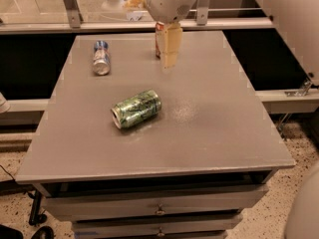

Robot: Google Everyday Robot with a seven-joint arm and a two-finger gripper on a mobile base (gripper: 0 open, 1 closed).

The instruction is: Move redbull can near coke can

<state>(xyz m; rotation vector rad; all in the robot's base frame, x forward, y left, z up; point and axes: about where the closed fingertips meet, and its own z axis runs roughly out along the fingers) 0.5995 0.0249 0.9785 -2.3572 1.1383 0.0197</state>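
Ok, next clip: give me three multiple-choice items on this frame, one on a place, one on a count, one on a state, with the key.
1. Where on the grey table is the slim silver and blue can?
A) far left part
B) centre
C) near right corner

2. How many cans are on the table?
A) two
B) three
C) four

3. How is the green patterned can positioned?
A) upright
B) lying on its side
C) tilted against another can

Key:
1 A: it lies toward the far left, apart from the others.
2 B: the silver and blue one, the green one, and the red-orange can at the far edge, partly hidden behind the beige gripper.
3 B: it rests on its side near the table's middle, touching nothing else.
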